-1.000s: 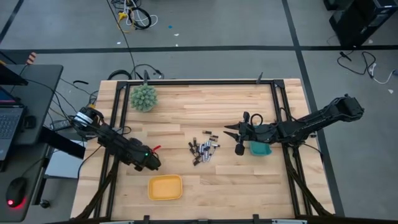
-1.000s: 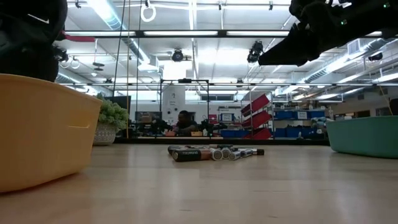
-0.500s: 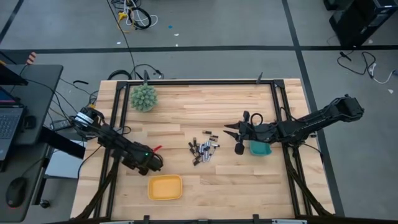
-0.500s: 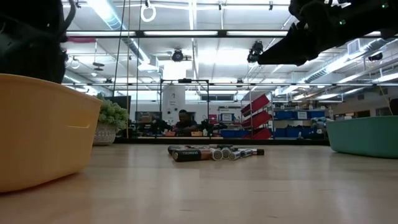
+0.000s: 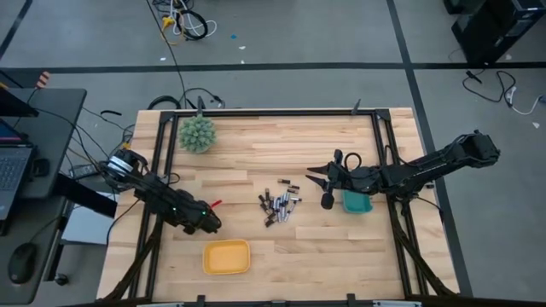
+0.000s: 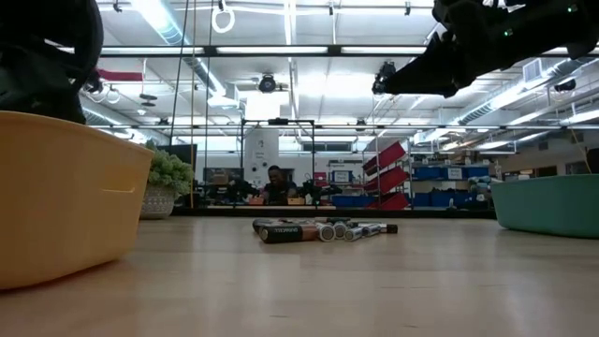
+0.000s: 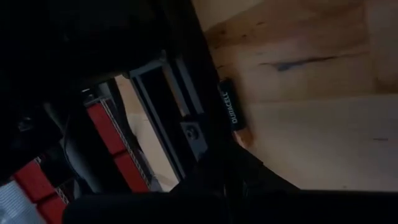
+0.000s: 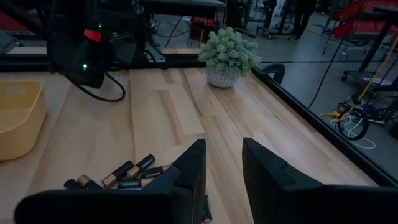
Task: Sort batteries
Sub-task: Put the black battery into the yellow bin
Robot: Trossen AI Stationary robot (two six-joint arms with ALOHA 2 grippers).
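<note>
We read the sorting as barely begun. The batteries (image 5: 279, 205) lie in one loose heap at the middle of the worktop (image 5: 256, 158), dark and silvery cells mixed together, between the two trays. The yellow tray (image 5: 226, 256) near the front edge looks empty from above, and we see nothing in the teal tray (image 5: 357, 205) on the right either, though the right arm covers part of it.

Our left gripper (image 5: 207, 223) sits low over the worktop behind and to the left of the yellow tray, well apart from the heap. Its fingers are closed, and its wrist camera shows one dark cell (image 7: 231, 112) lying on the worktop beyond them, so we judge no cell is on its way to the yellow tray.

Our right gripper (image 5: 320, 181) hangs above the worktop between the heap and the teal tray, fingers (image 8: 189, 165) parted with nothing between them, the heap just ahead of it.

The spiky green plant (image 5: 197, 134) stands at the far left corner, out of the way. The whole heap is left to sort.
</note>
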